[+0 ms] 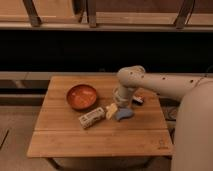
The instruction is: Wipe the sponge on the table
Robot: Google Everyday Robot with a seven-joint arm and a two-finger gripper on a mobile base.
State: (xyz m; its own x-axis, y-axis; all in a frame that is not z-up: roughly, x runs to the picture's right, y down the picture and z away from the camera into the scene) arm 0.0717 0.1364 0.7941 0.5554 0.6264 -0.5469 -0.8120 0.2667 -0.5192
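Camera view: gripper (112,111) low over table (100,141), sponge (125,114) below its tip, side away fr bowl (81,96); grip state can't tell.

The arm (160,85) is a smooth off-white tube with 1 bulbous, rounded joint at its bend and a row of small dark dots along the long link. A broad, rounded pale-grey shell (195,130) fills the lower right. The gripper (113,109), cream-coloured at its tip, is low over the middle of the bench (100,140).
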